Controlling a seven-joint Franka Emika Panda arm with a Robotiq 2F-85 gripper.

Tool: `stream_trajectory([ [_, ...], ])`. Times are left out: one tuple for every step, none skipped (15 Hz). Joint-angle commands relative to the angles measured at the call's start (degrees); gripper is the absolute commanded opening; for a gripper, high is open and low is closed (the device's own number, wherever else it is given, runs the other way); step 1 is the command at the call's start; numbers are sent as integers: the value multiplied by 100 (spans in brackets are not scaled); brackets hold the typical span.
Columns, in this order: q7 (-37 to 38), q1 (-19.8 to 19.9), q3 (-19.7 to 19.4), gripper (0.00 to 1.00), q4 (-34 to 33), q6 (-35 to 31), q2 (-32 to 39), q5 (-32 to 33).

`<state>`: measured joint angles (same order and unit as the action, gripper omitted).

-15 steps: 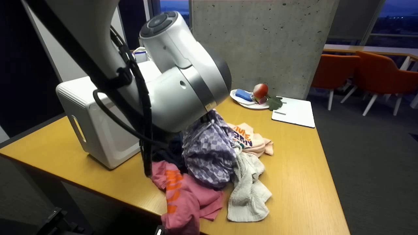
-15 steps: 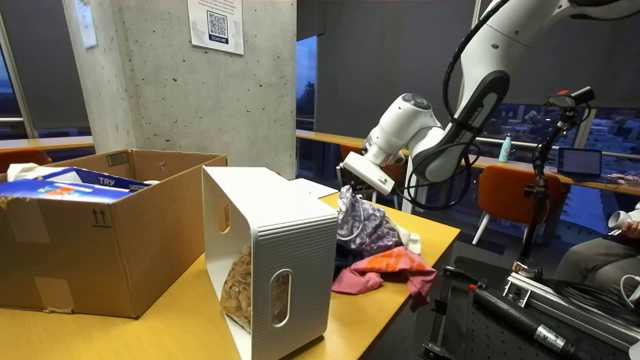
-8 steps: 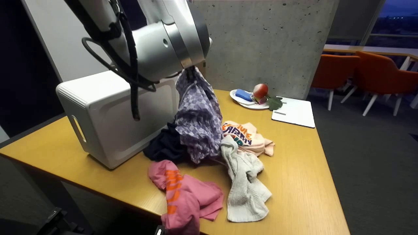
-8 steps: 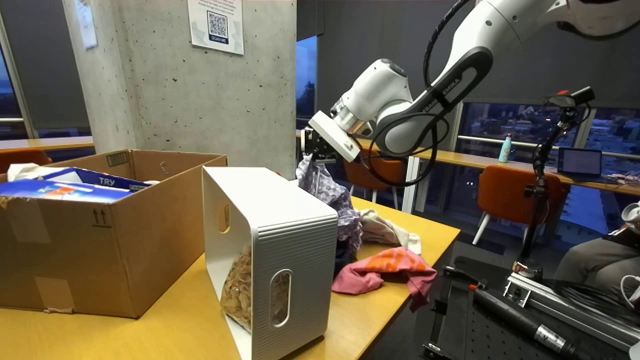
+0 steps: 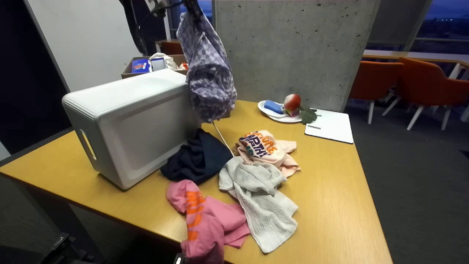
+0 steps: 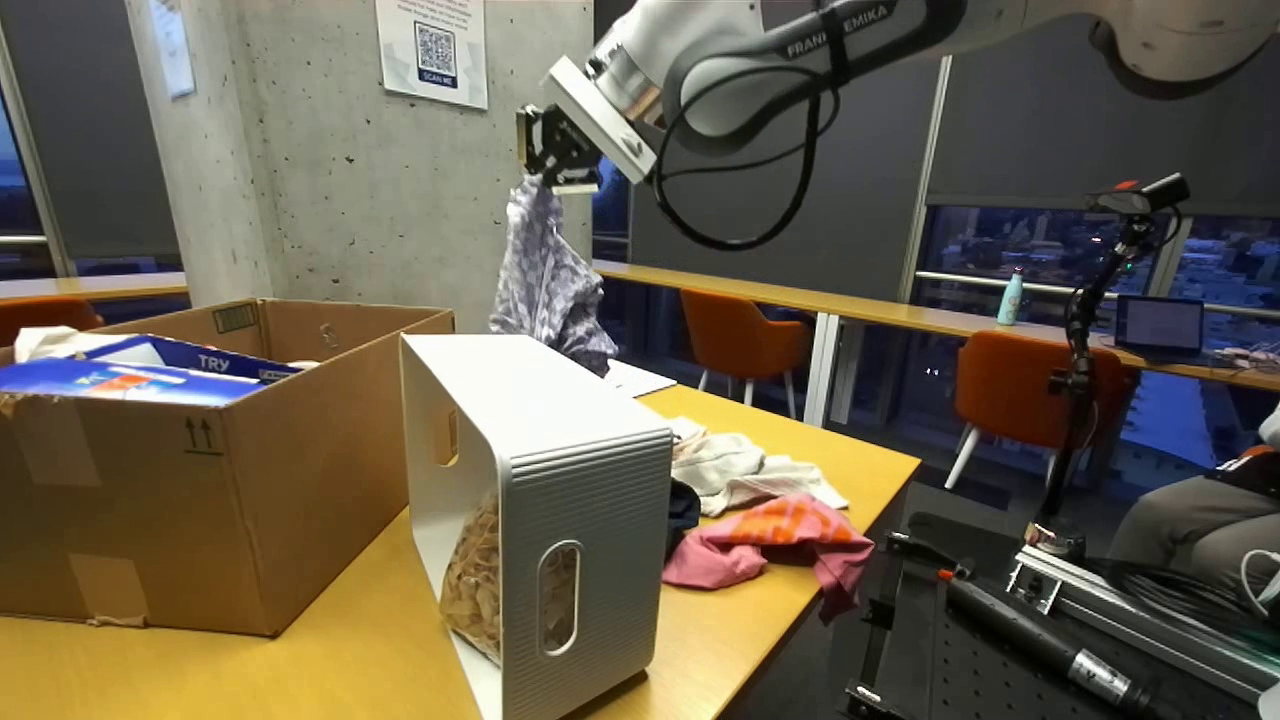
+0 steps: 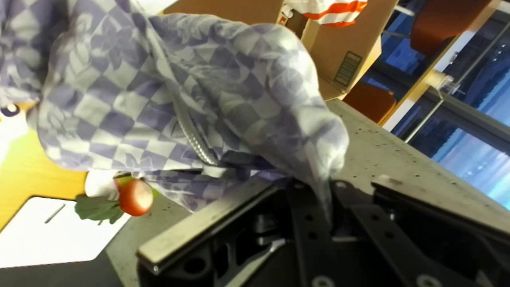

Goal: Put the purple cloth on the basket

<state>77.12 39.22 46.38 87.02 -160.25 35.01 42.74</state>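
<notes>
In an exterior view, you had just hoisted the purple cloth (image 5: pixel 209 69) off the tabletop (image 5: pixel 329 205), its cord (image 5: pixel 222 138) apparently tugging a gray towel (image 5: pixel 263 205) inward from the right edge. In an exterior view it hung beyond the white bin (image 6: pixel 530 390), likely your goal, placement pending. In the wrist view, your gripper (image 7: pixel 324 189) pinched it.

Crinkled purple cloth (image 5: pixel 211 77), ribbed white plastic bin (image 6: pixel 545 510), matt cardboard box (image 6: pixel 330 480), pitted concrete pillar (image 5: pixel 293 47)

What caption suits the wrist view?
Black two-finger gripper pinches a purple-and-white checkered cloth, yellow wooden tabletop beyond.
</notes>
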Motion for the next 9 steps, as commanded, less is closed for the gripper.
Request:
stream_trajectory([
  [-943, -394, 523, 1, -1220, 1013, 268, -227],
  [-1582, -1207, -403, 1, -1460, 974, -111, -1230],
  [-1373, -901, 437, 1, -1898, 1523, 300, -452],
  [-1579, -1242, 240, 1, -2238, 1737, 294, -545],
  [-1690, -1452, 269, 1, -2552, 2026, 335, -554],
  [-1774, -1738, 221, 1, -2863, 2364, 359, -515],
  [-1878, -2010, 170, 1, -3165, 2668, 444, -463],
  [-1972, -2257, 170, 1, -3453, 3020, 482, -446],
  [-2092, -2406, 157, 1, -3555, 3165, 548, -430],
])
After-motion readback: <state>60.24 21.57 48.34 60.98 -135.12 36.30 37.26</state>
